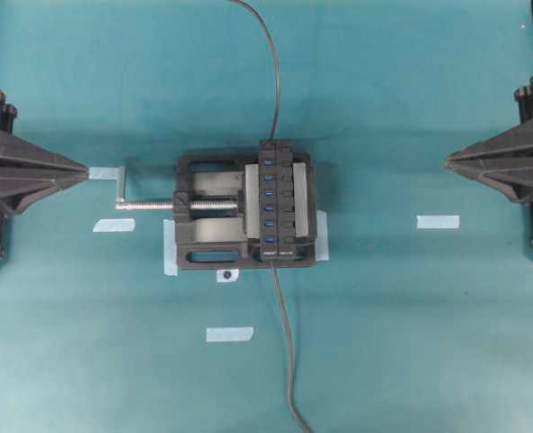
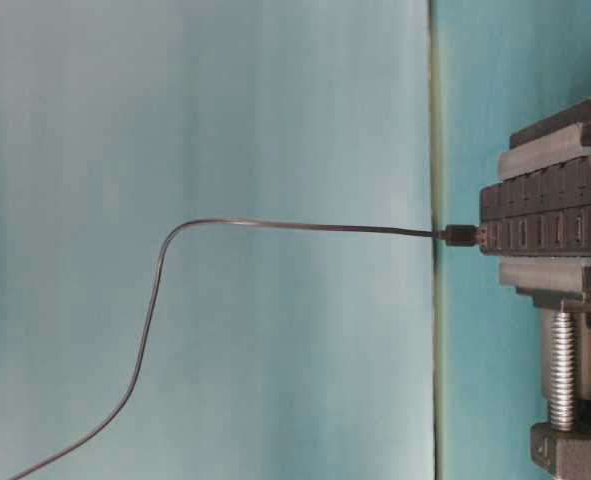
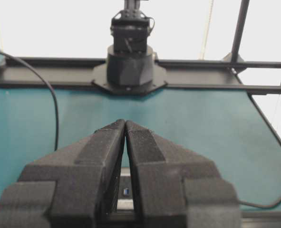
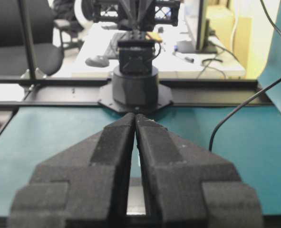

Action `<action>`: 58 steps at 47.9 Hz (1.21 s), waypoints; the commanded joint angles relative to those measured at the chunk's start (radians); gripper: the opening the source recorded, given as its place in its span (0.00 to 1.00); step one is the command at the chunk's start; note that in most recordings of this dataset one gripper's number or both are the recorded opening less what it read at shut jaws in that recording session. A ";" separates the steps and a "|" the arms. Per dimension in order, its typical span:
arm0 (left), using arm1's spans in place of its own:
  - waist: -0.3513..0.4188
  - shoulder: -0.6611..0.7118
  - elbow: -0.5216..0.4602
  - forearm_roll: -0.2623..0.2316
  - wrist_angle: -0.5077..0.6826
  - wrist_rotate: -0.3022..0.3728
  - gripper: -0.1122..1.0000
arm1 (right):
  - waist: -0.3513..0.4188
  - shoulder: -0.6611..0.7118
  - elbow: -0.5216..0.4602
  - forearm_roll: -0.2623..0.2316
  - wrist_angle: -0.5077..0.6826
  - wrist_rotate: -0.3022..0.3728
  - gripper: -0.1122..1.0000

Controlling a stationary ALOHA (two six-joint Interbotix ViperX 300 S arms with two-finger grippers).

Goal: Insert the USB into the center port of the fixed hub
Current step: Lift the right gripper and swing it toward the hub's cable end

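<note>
USB (image 2: 462, 235), a small black plug ending a thin dark cable (image 2: 275, 224), is sitting against the end of the fixed hub (image 1: 280, 200) in the table-level view, right at the outermost slot; whether it is fully seated there cannot be told. White lettering is showing on the hub's top face in that view, but it is too small to read with confidence. The hub is lying as a long narrow black bar clamped in a black vise (image 1: 214, 214), its row of small blue rectangular slots facing up, with the center port (image 1: 269, 199) sitting midway along the row beside matching black buttons. A threaded silver screw (image 1: 149, 205) with a bent handle is sticking out of the vise toward the left. A slightly thicker grey cable (image 1: 287, 352) is running from the hub's near end off the bottom edge. The left gripper (image 3: 125, 124) is hovering well apart from the vise with its ribbed, wedge-shaped black fingers meeting at the tips and holding nothing. The right gripper (image 4: 135, 117) is mirroring it on the opposite side, its tips likewise pressed together and empty. Pale tape strips (image 1: 437, 221) are lying on the smooth teal table cover (image 1: 410, 343).
</note>
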 commanded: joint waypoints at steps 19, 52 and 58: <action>-0.032 0.063 -0.008 0.006 0.061 -0.103 0.10 | -0.055 0.009 0.023 0.049 0.115 0.064 0.09; -0.029 0.103 -0.046 0.008 0.305 -0.020 0.10 | -0.170 0.241 -0.120 0.038 0.405 0.064 0.09; -0.021 0.097 -0.057 0.008 0.342 -0.005 0.10 | -0.179 0.319 -0.146 0.021 0.399 0.061 0.09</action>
